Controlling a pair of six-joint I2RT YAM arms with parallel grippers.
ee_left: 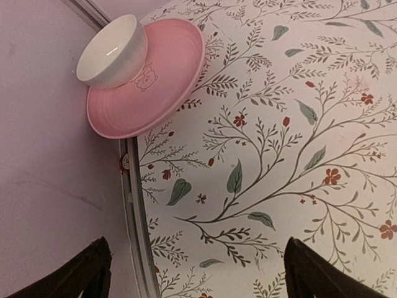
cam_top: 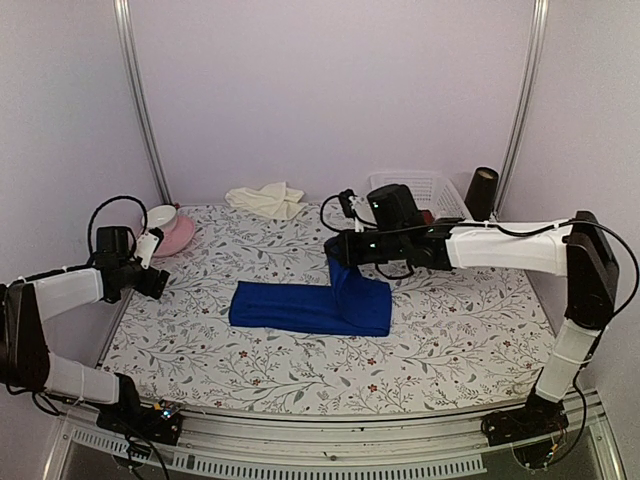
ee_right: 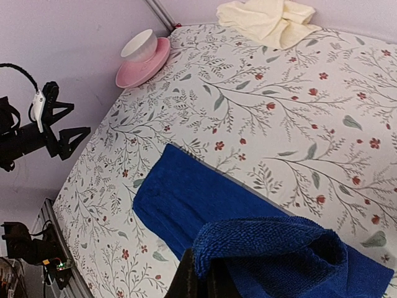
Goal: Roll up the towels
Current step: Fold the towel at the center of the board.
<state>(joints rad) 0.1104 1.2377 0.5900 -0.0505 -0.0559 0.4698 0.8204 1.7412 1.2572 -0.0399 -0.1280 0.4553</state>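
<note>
Cloth (cam_top: 450, 340) with little flowers spreads before us. On its middle lies the blue towel (cam_top: 300, 305), one end pinched tight and held up by our right gripper (cam_top: 335, 250). Our left gripper (cam_top: 152, 268) is spread wide, holding nothing, near the pink plate (cam_top: 180, 238). Far back sits the cream towel (cam_top: 266, 199), under pale purple walls (cam_top: 330, 90).

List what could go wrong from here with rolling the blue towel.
1. The right end effector pinches only the lifted end of the blue towel; the cloth may slip out or fold crooked.
2. The left end effector hangs open by the pink plate, holding nothing down, so the towel may slide instead of rolling.
</note>
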